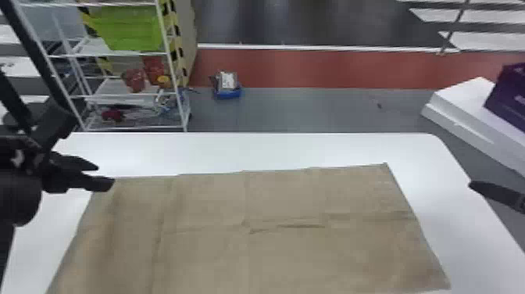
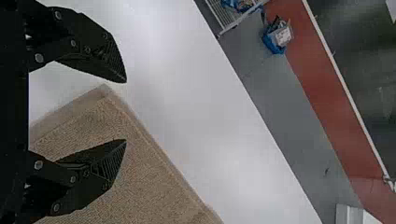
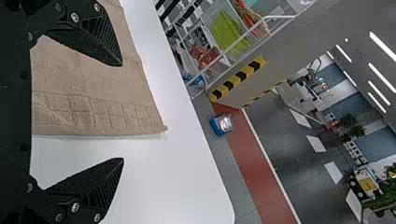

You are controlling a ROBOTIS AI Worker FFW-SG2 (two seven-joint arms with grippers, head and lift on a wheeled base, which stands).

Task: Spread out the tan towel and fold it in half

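- At the worktop's (image 1: 273,150) left side, the left gripper (image 1: 104,176) is over the towel's far left corner (image 2: 105,93), its fingers apart with no cloth between them in a grip.
- From there the tan towel (image 1: 211,203) lies spread flat, its far edge roughly following the worktop's far edge, with a strip of bare white between them. Toward the left its surface shows soft, shallow waves running from the far side to the near side.
- Across the middle, creases (image 1: 300,226) meet in a loose cross, with one small raised pucker; these look like old fold marks, slight enough to leave alone. The spreading seems all but done.
- Farther right, the towel's far right corner (image 1: 384,166) lies flat, well inside the worktop's far right corner. The towel's right side slants from it toward the near side, alongside the worktop's right edge. A patterned band (image 3: 93,112) runs near that side.
- At the worktop's right edge, the right gripper (image 3: 122,112) is also parted and empty, the towel's side edge passing near it.
- What is left, as I judge it, is the fold: pinch two corners, carry them across, lay one half evenly on the other.
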